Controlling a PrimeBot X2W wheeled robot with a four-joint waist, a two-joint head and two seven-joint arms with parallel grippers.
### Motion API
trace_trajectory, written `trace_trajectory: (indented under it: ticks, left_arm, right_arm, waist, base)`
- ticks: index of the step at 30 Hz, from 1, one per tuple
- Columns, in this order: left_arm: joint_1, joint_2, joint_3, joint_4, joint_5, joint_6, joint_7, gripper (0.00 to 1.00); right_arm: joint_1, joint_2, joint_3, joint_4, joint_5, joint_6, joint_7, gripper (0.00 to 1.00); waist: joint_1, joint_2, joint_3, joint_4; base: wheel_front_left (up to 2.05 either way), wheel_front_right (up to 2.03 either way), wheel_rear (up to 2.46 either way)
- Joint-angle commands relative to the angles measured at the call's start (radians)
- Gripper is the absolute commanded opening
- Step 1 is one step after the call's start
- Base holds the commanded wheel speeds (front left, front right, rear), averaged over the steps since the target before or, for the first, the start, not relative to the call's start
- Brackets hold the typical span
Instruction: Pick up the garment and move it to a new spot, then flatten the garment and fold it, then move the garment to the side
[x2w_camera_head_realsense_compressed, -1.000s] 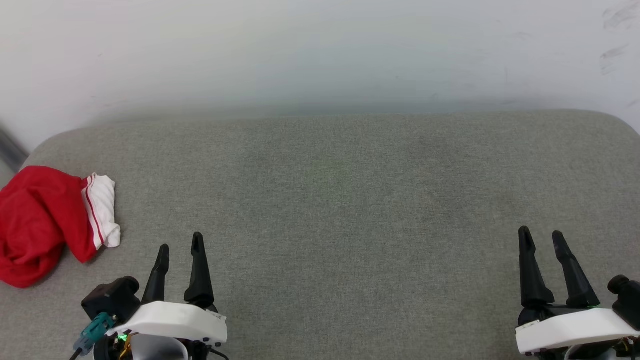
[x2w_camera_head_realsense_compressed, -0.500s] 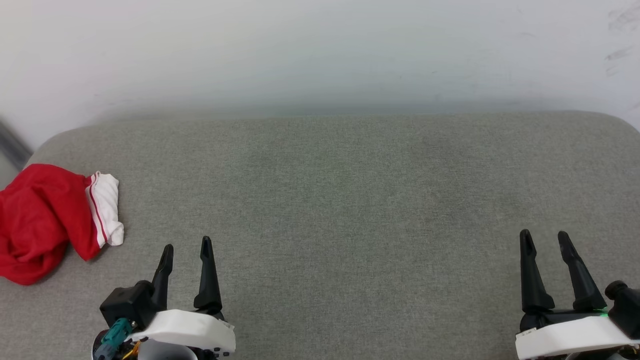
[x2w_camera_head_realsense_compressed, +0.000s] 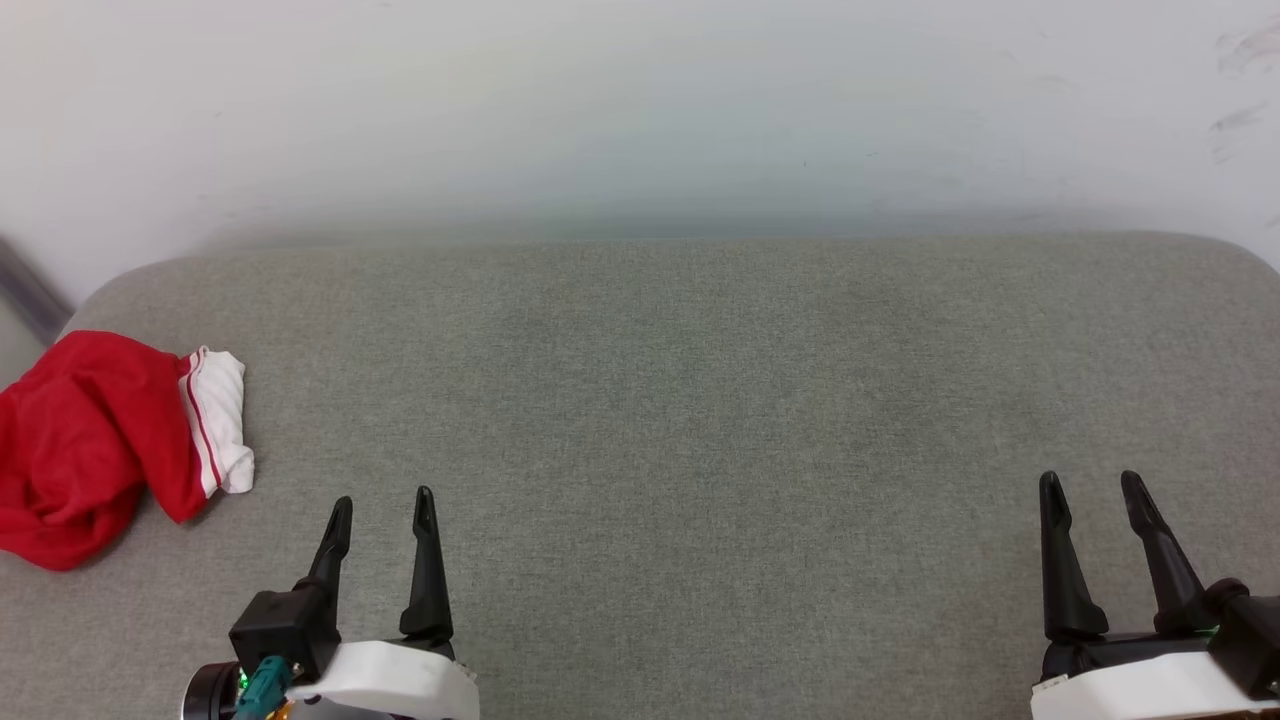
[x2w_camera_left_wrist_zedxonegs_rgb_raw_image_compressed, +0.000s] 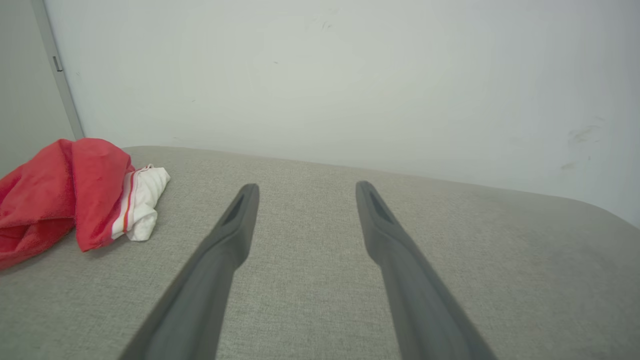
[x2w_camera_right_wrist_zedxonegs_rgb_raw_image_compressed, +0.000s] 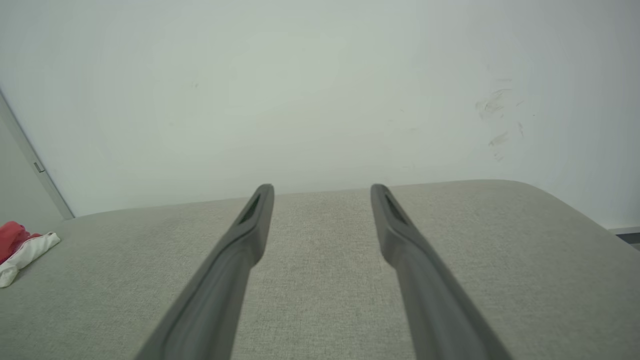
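**Red T-shirt heaped at the left end, both grippers wide open**

Red cloth sits in a crumpled heap at the far left of the grey fabric cushion (x2w_camera_head_realsense_compressed: 700, 380). This is the red T-shirt (x2w_camera_head_realsense_compressed: 85, 440), bunched up rather than spread, close to the cushion's rounded left corner. One white sleeve (x2w_camera_head_realsense_compressed: 222, 420) sticks out of the heap on its right side, with red-and-white striped trim where it joins the red body. Behind the shirt, in the left wrist view, a narrow grey strip (x2w_camera_left_wrist_zedxonegs_rgb_raw_image_compressed: 56, 70) runs up the left edge of the wall.

To the right of the shirt and nearer the robot, the left gripper (x2w_camera_head_realsense_compressed: 383, 497) hovers over bare cushion. Its two dark fingers are spread apart with nothing between them. It is near the shirt but not touching it, and the white sleeve lies up and to the left of its fingertips.

A broad stretch of grey weave takes up the middle of the cushion and meets the pale wall (x2w_camera_head_realsense_compressed: 640, 100) along its back edge.

Well apart from the shirt, at the right end, the right gripper (x2w_camera_head_realsense_compressed: 1089, 478) is likewise spread open and holds nothing, its fingers pointing toward the wall. Faint dark scuff marks (x2w_camera_right_wrist_zedxonegs_rgb_raw_image_compressed: 495, 115) smudge the wall up to its right.
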Motion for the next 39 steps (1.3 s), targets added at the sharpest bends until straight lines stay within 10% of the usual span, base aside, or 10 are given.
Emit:
trace_trajectory:
  ticks: [1, 39]
  left_arm:
    - [0.009, 0.003, -0.004, -0.009, 0.022, -0.003, -0.011, 1.0]
    - [0.041, 0.003, -0.018, 0.001, 0.149, 0.011, -0.05, 1.0]
  right_arm:
    - [0.011, -0.002, -0.002, -0.009, -0.02, 0.002, -0.01, 1.0]
    - [0.056, -0.001, -0.006, 0.019, -0.044, 0.001, -0.05, 1.0]
  waist:
    - [0.0, 0.0, 0.0, 0.0]
    - [0.0, 0.0, 0.001, 0.005]
  base:
    - [0.0, 0.0, 0.0]
    - [0.0, 0.0, 0.0]
